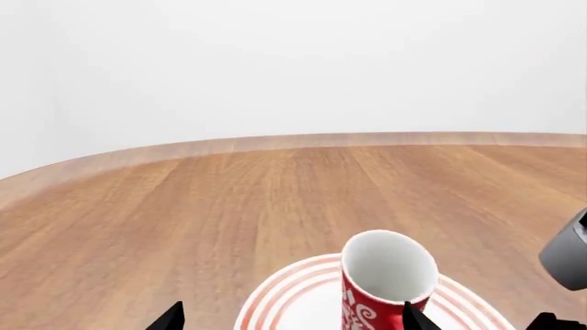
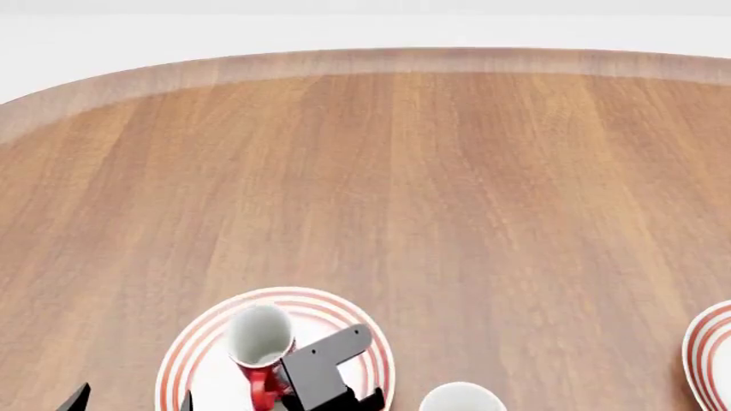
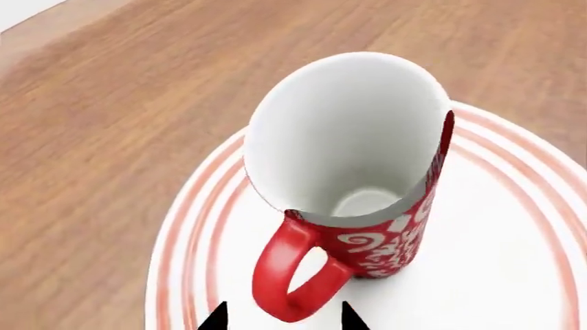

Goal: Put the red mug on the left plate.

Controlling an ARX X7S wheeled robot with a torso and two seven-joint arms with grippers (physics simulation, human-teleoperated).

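Note:
The red mug [image 3: 367,192] with white scrollwork stands tilted on the left plate [image 3: 513,275], a white plate with red rings. Its handle [image 3: 289,275] points toward my right gripper [image 3: 285,318], which is open with the handle's lower curve between its two black fingertips and a gap on each side. In the head view the mug [image 2: 260,338] sits on the left half of the plate [image 2: 365,342], and the right arm's black wrist covers the plate's near part. My left gripper [image 1: 293,320] is wide open low at the plate's left edge; the mug [image 1: 385,275] stands by one fingertip.
A plain white mug [image 2: 460,398] stands on the wooden table [image 2: 457,188] just right of the left plate. The second ringed plate [image 2: 710,360] shows at the right edge. The table's rounded far edge [image 2: 377,62] runs across the top.

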